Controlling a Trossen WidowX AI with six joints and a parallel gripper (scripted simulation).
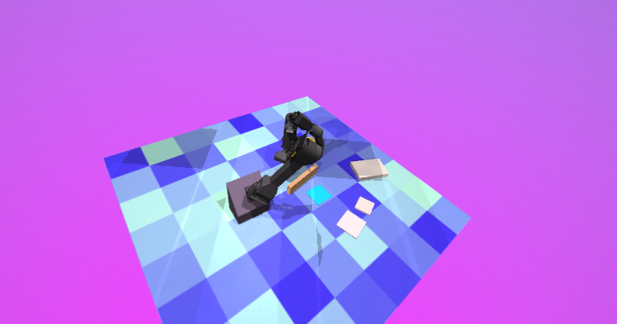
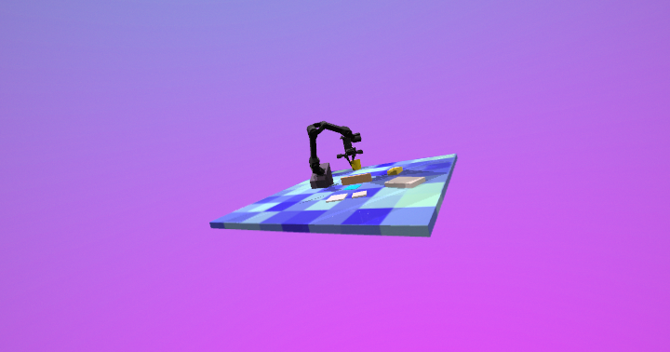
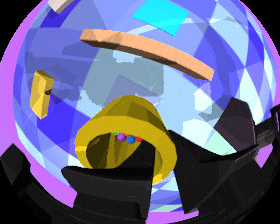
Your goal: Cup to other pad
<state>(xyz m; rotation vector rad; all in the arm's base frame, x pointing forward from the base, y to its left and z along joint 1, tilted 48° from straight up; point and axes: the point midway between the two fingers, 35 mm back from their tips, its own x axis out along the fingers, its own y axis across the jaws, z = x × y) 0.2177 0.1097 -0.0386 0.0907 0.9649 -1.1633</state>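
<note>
1. You had the gripper closed on the yellow cup, one dark finger reaching in at the mouth and the other outside the wall, so the clamp was on the rim at the lower centre of the wrist view
2. The cup sat low in the exterior view's centre, hanging under the arm and apparently just off the checkered floor; its tilt could not be judged there
3. The marbles showed as small coloured dots deep inside, none outside; holding by the rim probably kept the mouth up
4. The orange bar lay across the upper middle of the wrist view, between the cup and the cyan pad at top centre, so you likely needed height to cross it
5. A yellow block lay at left, well apart
</note>
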